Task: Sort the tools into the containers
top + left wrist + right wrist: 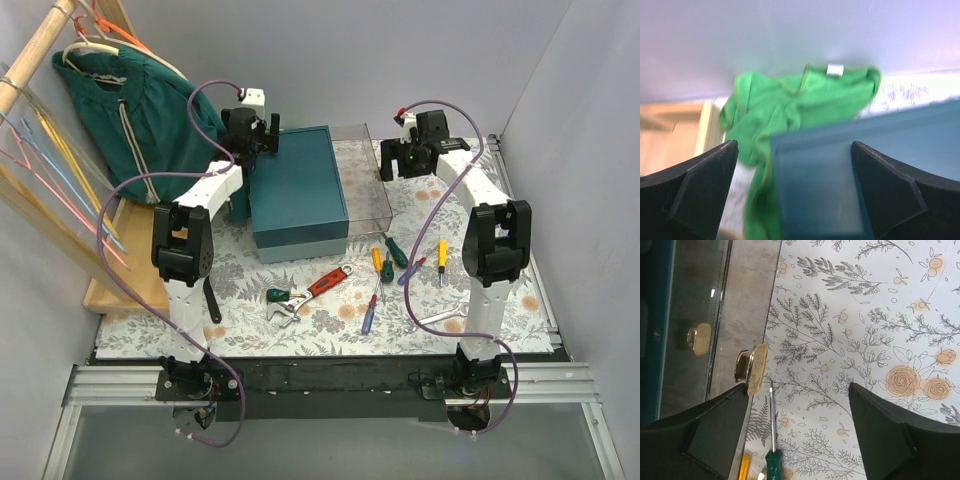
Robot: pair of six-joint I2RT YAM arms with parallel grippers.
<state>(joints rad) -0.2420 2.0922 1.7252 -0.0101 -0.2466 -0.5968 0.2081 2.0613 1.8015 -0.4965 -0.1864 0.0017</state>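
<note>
Several tools lie on the floral cloth in the top view: a red-handled adjustable wrench, a green-handled tool, a silver spanner, a black wrench, and green, orange, blue and yellow screwdrivers. The clear box is a drawer pulled out of the big teal box. My left gripper is open over the teal box's far left corner. My right gripper is open and empty by the clear box's right wall, above the green screwdriver.
A green cloth lies behind the teal box. A gold latch sticks out of the clear box's wall. A dark green garment and hangers sit on a wooden rack at far left. White walls close in the back and right.
</note>
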